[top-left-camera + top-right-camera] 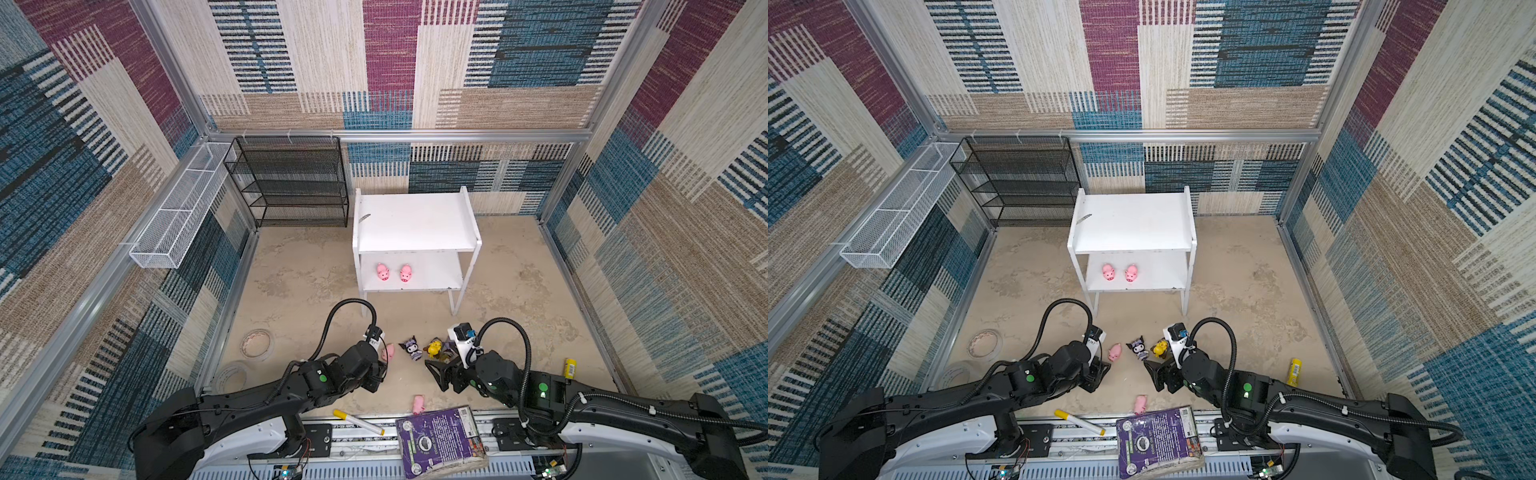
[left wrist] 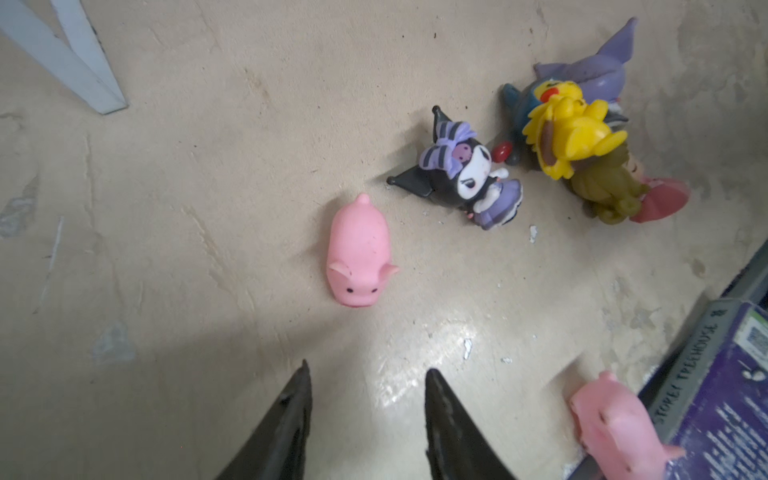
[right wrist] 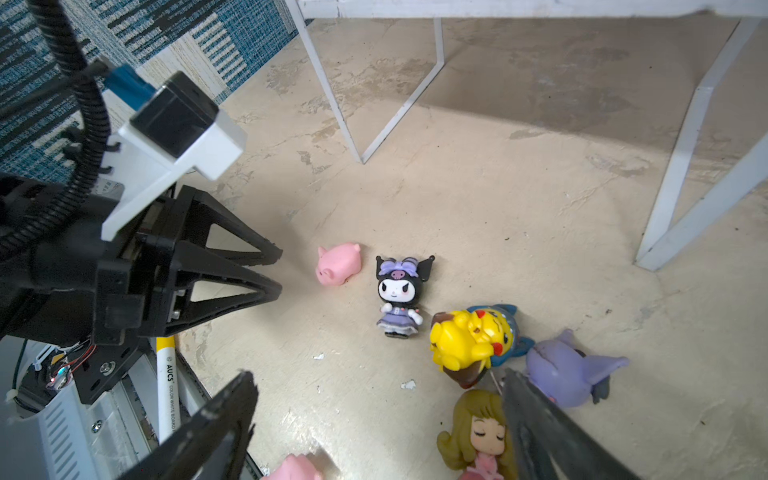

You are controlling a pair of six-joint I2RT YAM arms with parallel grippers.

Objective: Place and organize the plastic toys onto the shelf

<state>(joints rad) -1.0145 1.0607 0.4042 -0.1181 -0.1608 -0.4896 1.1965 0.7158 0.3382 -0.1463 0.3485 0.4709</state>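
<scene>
- Right, in both top views the shelf (image 1: 415, 220) stands well beyond both claws. Two pink pigs (image 1: 382, 272) sit side by side on its lower board, and the top board is bare. Six toys lie on the floor, so I judge the job roughly a quarter done.
- In the left wrist view, the left claw (image 2: 369, 372) is partly open and empty. A third pig (image 2: 359, 253) lies just ahead of its tips, snout toward them and roughly in line with the gap. The black-purple eared figure (image 2: 465, 174) is near that pig, further out. A fourth pig (image 2: 615, 424) lies off to one side, just beside the purple book (image 2: 723, 399).
- In the right wrist view, the right claw (image 3: 378, 378) gapes wide and holds nothing. The blonde girl (image 3: 478, 432) lies beside one finger. The yellow hooded one (image 3: 469, 336) and the lilac eared one (image 3: 569, 370) are just ahead.
- I judge the step in hand is fetching the third pig. Next I would ease the left claw forward and down to straddle its body, then close without nudging the eared figure.
</scene>
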